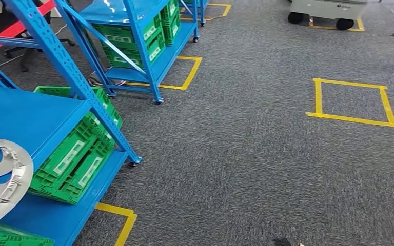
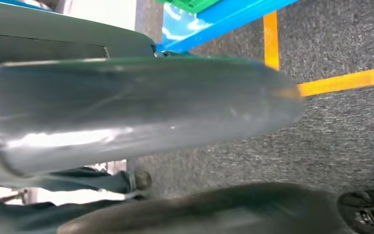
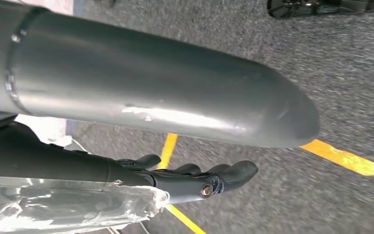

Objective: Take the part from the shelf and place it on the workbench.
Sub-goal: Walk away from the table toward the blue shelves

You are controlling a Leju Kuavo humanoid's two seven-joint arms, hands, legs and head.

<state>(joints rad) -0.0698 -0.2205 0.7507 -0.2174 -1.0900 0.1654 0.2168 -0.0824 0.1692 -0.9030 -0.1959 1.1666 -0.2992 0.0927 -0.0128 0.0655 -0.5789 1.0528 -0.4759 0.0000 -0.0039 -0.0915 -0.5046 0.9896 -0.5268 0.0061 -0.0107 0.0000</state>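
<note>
Hanging over carpet — right hand (image 3: 195, 178) fingers loosely extended, holding nothing | left hand's state unclear

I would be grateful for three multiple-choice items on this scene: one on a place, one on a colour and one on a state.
1. Where is the hubcap in the head view?
A. lower left, over the blue shelf
B. inside a taped square
C. on the far cart

2. What colour are the crates?
A. red
B. green
C. white

3. How do the right hand's fingers lie?
A. balled in a fist
B. wrapped round a crate
C. stretched forward

Key: 1 A, the hubcap overlaps the shelf; 2 B, the crates are green; 3 C, the right hand has its fingers extended over the carpet.
</note>
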